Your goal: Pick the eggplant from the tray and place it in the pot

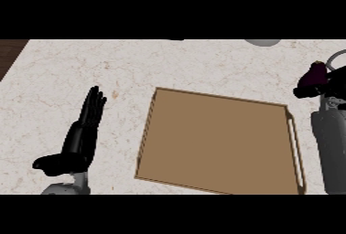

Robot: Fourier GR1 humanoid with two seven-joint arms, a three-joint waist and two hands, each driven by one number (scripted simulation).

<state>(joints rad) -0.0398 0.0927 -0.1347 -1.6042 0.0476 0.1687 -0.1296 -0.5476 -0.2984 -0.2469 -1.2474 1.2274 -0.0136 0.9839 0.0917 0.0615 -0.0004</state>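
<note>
The dark purple eggplant (314, 75) sits clamped in the right hand (312, 89), held above the table (88, 64) at the view's right edge, off the tray (216, 141) and just past its far right corner. A curved grey rim (336, 57), perhaps the pot's, shows beside it at the edge. The brown tray lies on the pale marbled table, with a white strip along its right side. The left hand (82, 132) rests left of the tray, fingers straight and apart from everything. A pale round object (262, 42) is cut off at the far edge.
</note>
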